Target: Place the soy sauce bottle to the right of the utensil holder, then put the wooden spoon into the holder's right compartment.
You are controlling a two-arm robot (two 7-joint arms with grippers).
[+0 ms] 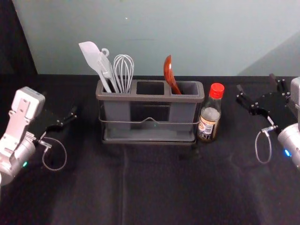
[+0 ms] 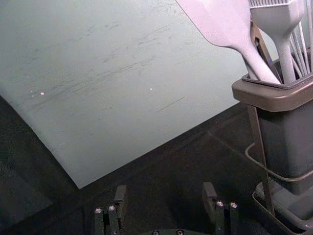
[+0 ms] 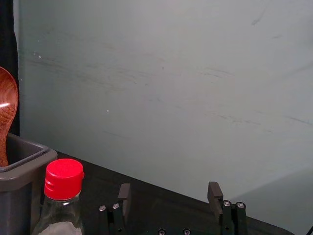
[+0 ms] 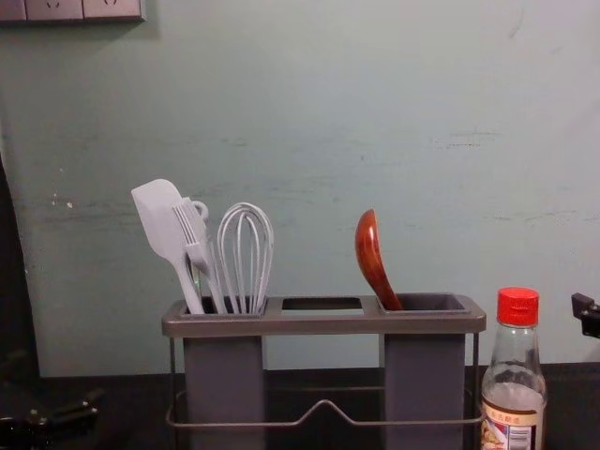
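Observation:
The soy sauce bottle (image 1: pixel 209 112), red-capped, stands upright just right of the utensil holder (image 1: pixel 150 98); the chest view also has the bottle (image 4: pixel 514 375) there. The wooden spoon (image 1: pixel 170 75) leans in the holder's right compartment, bowl up; in the chest view the spoon (image 4: pixel 372 258) tilts left. My right gripper (image 1: pixel 260 96) is off to the right of the bottle, and in the right wrist view the gripper (image 3: pixel 169 205) is open and empty. My left gripper (image 1: pixel 65 121) is left of the holder; in the left wrist view the gripper (image 2: pixel 165 208) is open and empty.
A white spatula (image 1: pixel 95 62), a brush (image 4: pixel 196 242) and a whisk (image 1: pixel 123 72) stand in the holder's left compartment. Behind the dark-covered table (image 1: pixel 159 187) rises a pale wall (image 1: pixel 187 37). Cable loops hang by both grippers.

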